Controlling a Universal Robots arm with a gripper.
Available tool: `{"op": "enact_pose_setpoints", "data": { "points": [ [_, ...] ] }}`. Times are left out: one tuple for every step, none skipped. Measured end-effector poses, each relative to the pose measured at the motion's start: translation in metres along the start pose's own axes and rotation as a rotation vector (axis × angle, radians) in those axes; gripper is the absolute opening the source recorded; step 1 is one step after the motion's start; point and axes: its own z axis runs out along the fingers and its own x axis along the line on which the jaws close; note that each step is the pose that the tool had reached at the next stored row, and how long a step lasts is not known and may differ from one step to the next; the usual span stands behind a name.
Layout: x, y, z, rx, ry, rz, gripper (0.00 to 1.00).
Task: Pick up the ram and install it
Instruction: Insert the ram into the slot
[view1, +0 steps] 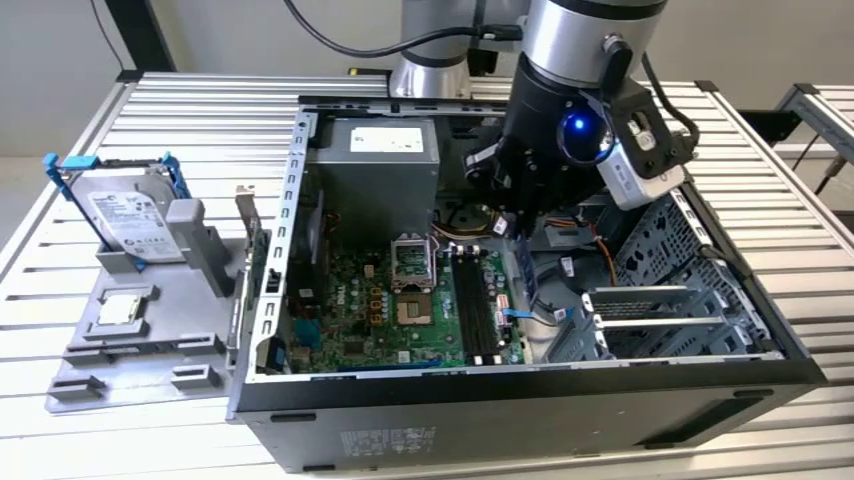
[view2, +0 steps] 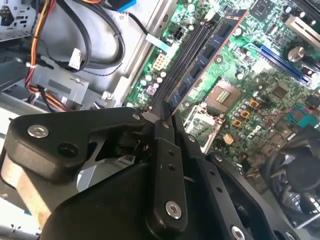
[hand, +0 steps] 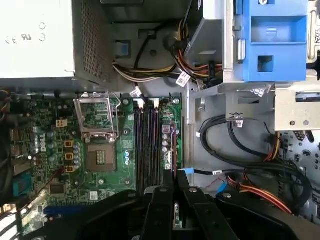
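The ram is a long dark blue stick with black chips, and my gripper is shut on one end of it. It reaches out from the fingertips over the black memory slots of the green motherboard. In the exterior view the gripper is low inside the open computer case, with the ram hanging under it, just to the exterior view's right of the slots. The first wrist view shows the ram edge-on beside the slots, ahead of the gripper. Whether the stick touches a slot I cannot tell.
A grey stand at the exterior view's left holds a silver hard drive in a blue frame and a small square chip. In the case are the power supply, open processor socket, drive cage and loose cables.
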Motion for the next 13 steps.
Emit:
{"op": "enact_pose_setpoints", "data": {
  "points": [
    [0.0001,0.0000,0.0018,0.0000,-0.0002,0.000,0.00],
    [0.0001,0.0000,0.0036,0.0000,-0.0005,0.000,0.00],
    [0.0001,0.0000,0.0054,0.0000,-0.0007,0.000,0.00],
    [0.0002,-0.0001,0.0072,-0.0001,-0.0010,0.000,0.00],
    [0.0003,-0.0001,0.0089,0.0000,-0.0011,0.002,0.00],
    [0.0005,-0.0001,0.0109,0.0001,-0.0013,0.004,0.00],
    [0.0006,-0.0002,0.0126,0.0001,-0.0016,0.007,0.00],
    [0.0008,-0.0002,0.0145,0.0002,-0.0019,0.010,0.00],
    [0.0010,-0.0002,0.0163,0.0002,-0.0021,0.011,0.00],
    [0.0011,-0.0002,0.0181,0.0001,-0.0024,0.012,0.00],
    [0.0012,-0.0003,0.0199,0.0001,-0.0027,0.012,0.00],
    [0.0015,-0.0003,0.0218,0.0001,-0.0028,0.012,0.00],
    [0.0017,-0.0004,0.0236,0.0002,-0.0029,0.012,0.00]
  ]
}}
